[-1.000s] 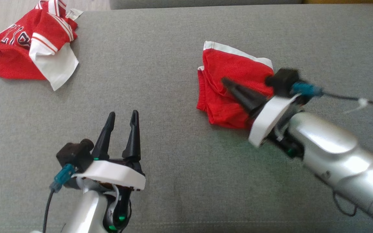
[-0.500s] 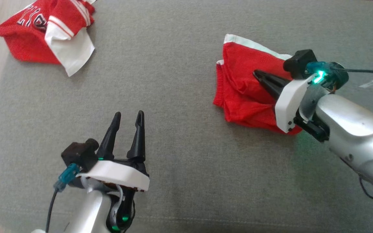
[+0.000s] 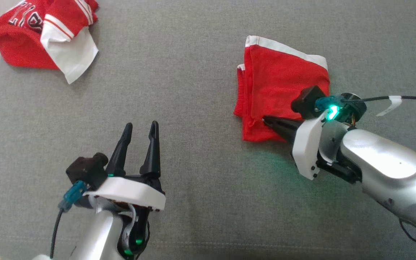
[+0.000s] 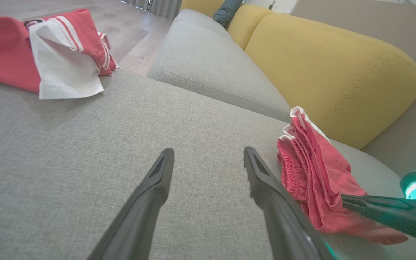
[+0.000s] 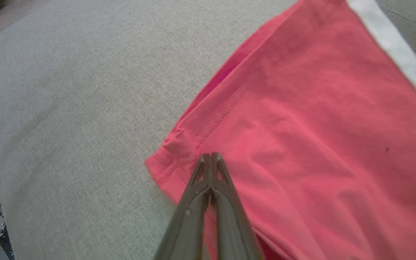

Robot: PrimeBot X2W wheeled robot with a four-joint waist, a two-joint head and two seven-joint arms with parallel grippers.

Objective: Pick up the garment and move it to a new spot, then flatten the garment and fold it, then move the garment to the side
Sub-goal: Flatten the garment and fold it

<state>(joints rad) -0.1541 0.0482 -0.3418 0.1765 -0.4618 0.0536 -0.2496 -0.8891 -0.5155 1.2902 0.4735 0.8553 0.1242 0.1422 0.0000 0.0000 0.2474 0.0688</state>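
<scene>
Red garment [image 3: 280, 86] noted folded into a compact, roughly square stack, laid flat on grey upholstered cushion [image 3: 193, 72], right of centre in the head view. White band [image 3: 287, 48] seen along the far edge. Gathered waistband layers [image 4: 291, 169] stacked at the left edge. Top layer smooth, lightly creased. Stitched hem [image 5: 208, 133] recorded at the near corner.

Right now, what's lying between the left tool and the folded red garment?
Nothing: only bare grey cushion lies between the left tool and the folded red garment, as the head view shows.
</scene>
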